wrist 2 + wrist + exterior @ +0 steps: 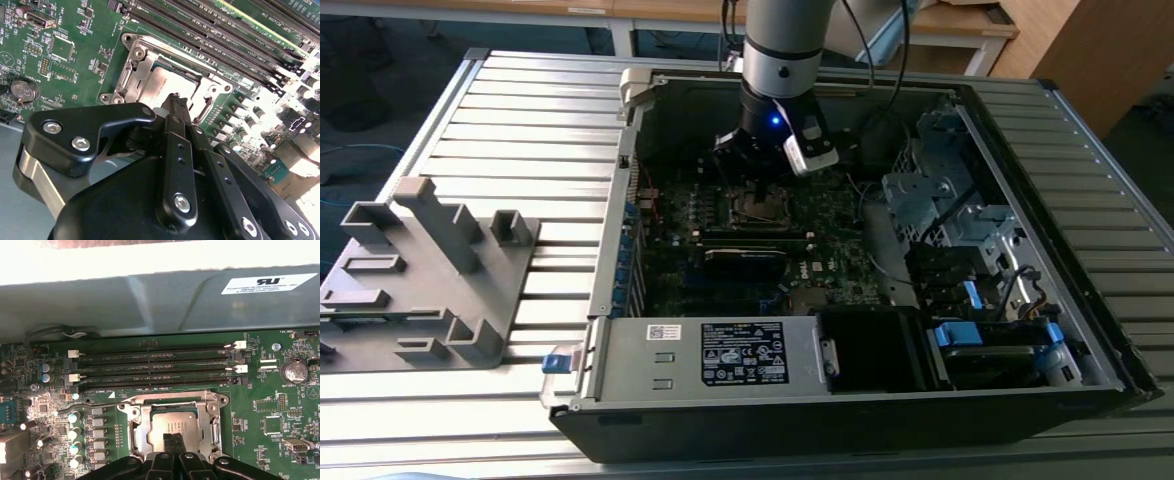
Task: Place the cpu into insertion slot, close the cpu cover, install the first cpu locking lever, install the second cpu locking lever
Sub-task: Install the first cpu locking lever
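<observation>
**Socket station: closed gripper over seated cpu**

Surface and room: A slatted metal table (520, 110) carries an open computer case (854, 405) lying on its side. A grey moulded fixture (434, 270) stands on the slats at the exterior view's left, well apart from the case. Wooden furniture lines the far side of the room.

Inside the case: The motherboard (260, 405) lies flat on the case floor. The power supply (720, 355) sits along the near wall, and metal drive cages (947, 200) fill the side at the exterior view's right.

Task items: The cpu (167, 424) lies in its socket, and its dull metal top shows through the square opening of the cpu cover (140, 432). The cover is folded down flat around it. A thin wire lever (100, 406) runs along the socket edge nearest the memory slots (155, 365) and extends past one corner. Whether it is latched cannot be told.

Tool: The arm (785, 40) reaches straight down into the case. In both wrist views the gripper (172, 439) has its fingers drawn together with nothing between them. Its tips are over the middle of the cpu. Contact cannot be confirmed.

Edges and clearance: The memory slots lie just beside the socket, with the grey case wall (150, 300) beyond them. A row of capacitors (75, 432) stands near one side of the socket. A coin battery (293, 371) lies further off on the other side. The case is open above the socket.
</observation>
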`<state>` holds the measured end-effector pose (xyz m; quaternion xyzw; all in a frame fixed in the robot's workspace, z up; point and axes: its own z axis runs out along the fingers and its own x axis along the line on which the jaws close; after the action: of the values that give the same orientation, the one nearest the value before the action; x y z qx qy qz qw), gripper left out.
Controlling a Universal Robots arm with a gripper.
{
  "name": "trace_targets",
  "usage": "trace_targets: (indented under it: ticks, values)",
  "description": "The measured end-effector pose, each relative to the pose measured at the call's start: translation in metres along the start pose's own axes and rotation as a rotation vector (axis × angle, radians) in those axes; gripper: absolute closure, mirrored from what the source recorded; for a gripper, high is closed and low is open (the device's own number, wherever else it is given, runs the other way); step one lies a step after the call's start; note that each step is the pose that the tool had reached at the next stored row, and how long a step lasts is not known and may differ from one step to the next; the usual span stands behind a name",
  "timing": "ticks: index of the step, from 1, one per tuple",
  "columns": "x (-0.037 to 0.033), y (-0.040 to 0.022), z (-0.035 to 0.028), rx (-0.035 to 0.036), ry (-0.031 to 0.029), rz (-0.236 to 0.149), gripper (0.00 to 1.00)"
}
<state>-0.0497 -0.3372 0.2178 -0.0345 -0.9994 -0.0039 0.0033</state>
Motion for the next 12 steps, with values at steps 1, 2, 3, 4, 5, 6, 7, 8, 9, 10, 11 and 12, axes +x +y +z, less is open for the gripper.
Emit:
trace_targets:
  ticks: [1, 2, 3, 4, 5, 6, 7, 8, 9, 10, 11, 12]
  values:
    - [0.0, 0.0, -0.0006, 0.0002, 0.0001, 0.0, 0.89]
    - [0.0, 0.0, -0.0012, 0.0, 0.0, 0.0, 0.89]
    - [0.0, 0.0, -0.002, -0.0001, -0.0001, 0.0, 0.89]
    - [0.0, 0.0, -0.0031, -0.0001, 0.0, 0.0, 0.89]
    - [0.0001, 0.0, -0.0039, -0.0002, -0.0001, 0.0, 0.89]
    - [0.0, 0.0, -0.0046, -0.0003, -0.0001, 0.0, 0.89]
    - [0.0001, 0.0, -0.0053, -0.0002, -0.0001, 0.0, 0.89]
    - [0.0, 0.0, -0.006, -0.0003, -0.0001, 0.0, 0.89]
    - [0.0, 0.0001, -0.0062, -0.0004, -0.0002, 0.0, 0.89]
    - [0.0, 0.0001, -0.0062, -0.0005, -0.0002, 0.0, 0.89]
    - [0.0, 0.0001, -0.0062, -0.0006, -0.0003, 0.0, 0.89]
    - [0.0, 0.0001, -0.007, -0.0003, -0.0002, 0.0, 0.89]
